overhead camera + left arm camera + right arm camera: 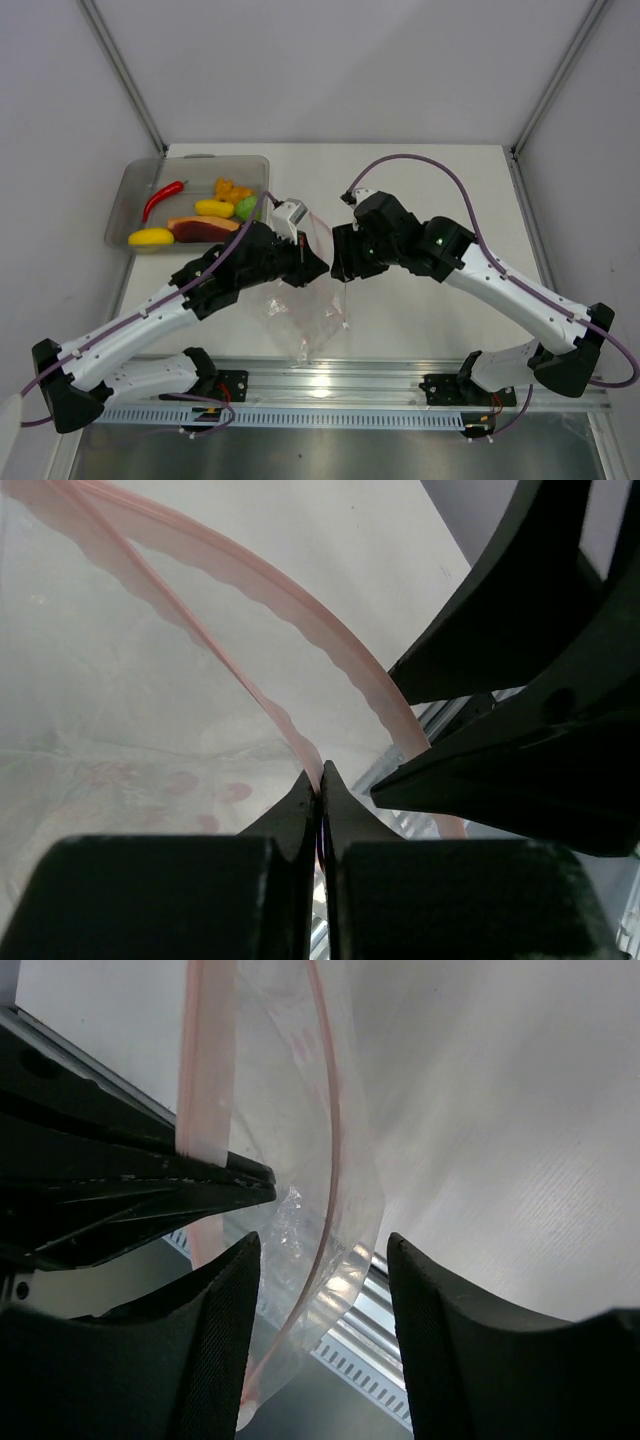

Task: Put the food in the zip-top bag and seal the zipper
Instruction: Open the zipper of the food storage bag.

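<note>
The clear zip-top bag (300, 315) hangs over the table's near middle, its mouth lifted. My left gripper (321, 772) is shut on one lip of the pinkish zipper (330, 640). My right gripper (322, 1250) is open, and its jaws straddle the bag's other lip (330, 1110) without pinching it. In the top view both grippers, left (322, 268) and right (340, 262), meet tip to tip at the bag's mouth. The food lies in the grey tray (125, 205): red chili (163, 199), yellow pieces (150, 237), green fruit (246, 207), orange bits (233, 189), orange-red slice (202, 228).
The tray sits at the table's far left corner, just behind the left arm. A slotted metal rail (330, 385) runs along the near edge under the bag. Slanted frame posts (125, 75) rise at the back corners.
</note>
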Available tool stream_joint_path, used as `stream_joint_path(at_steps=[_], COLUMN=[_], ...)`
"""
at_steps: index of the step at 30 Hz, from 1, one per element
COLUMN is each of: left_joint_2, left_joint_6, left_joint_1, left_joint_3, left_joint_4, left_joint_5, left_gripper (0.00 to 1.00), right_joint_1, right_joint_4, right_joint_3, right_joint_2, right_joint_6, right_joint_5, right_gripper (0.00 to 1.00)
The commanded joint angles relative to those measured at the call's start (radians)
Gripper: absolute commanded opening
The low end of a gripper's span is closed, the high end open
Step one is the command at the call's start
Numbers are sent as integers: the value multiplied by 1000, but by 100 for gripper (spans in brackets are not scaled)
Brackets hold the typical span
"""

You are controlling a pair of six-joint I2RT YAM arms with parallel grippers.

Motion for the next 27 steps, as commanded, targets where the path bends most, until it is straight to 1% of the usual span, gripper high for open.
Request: stream_joint_path(at_steps=[1, 3, 4, 5, 6, 8, 10, 13, 14, 15, 16, 17, 19, 20, 22, 24, 27], left_joint_2=[-24, -28, -34, -39, -45, -62, -56, -19, 17, 41, 65, 118, 175, 233, 287, 355, 397], left_joint_6=[23, 20, 18, 17, 17, 18, 26, 35, 37, 40, 41, 43, 40, 37, 25, 0, -44], left_joint_1=[-9, -10, -11, -11, -13, -14, -14, -14, -14, -14, -14, -14, -14, -14, -13, -3, 23], left_joint_3=[51, 51, 43, 40, 34, 14, 20, 68, 81, 135, 153, 196, 258, 320, 371, 405, 401], left_joint_4=[34, 36, 39, 49, 60, 86, 108, 135, 146, 154, 168, 180, 206, 215, 232, 272, 327], left_joint_5=[15, 24, 29, 38, 50, 59, 85, 137, 150, 159, 170, 193, 225, 234, 256, 297, 343], left_gripper=[1, 1, 1, 1, 1, 1, 1, 1, 1, 1, 0, 1, 1, 1, 1, 1, 1], right_joint_1=[-11, -20, -28, -35, -55, -68, -90, -112, -114, -115, -118, -118, -120, -121, -121, -118, -108], right_joint_4=[68, 88, 93, 101, 96, 84, 62, -34, -53, -83, -97, -109, -146, -180, -204, -223, -274], right_joint_3=[-24, -47, -53, -56, -59, -62, -56, -6, 6, 19, 39, 48, 74, 83, 99, 111, 131], right_joint_2=[-31, -36, -36, -36, -36, -42, -48, -43, -46, -52, -59, -63, -72, -66, -62, -59, -48], right_joint_6=[17, 15, 17, 15, 14, 8, -12, -43, -61, -68, -75, -87, -98, -106, -109, -106, -86], right_joint_5=[-39, -37, -36, -31, -27, 2, 67, 235, 325, 369, 409, 482, 544, 603, 662, 738, 835], right_gripper=[55, 47, 40, 10, 0, 0, 0, 0, 0, 0, 0, 0, 0, 0, 0, 0, 0])
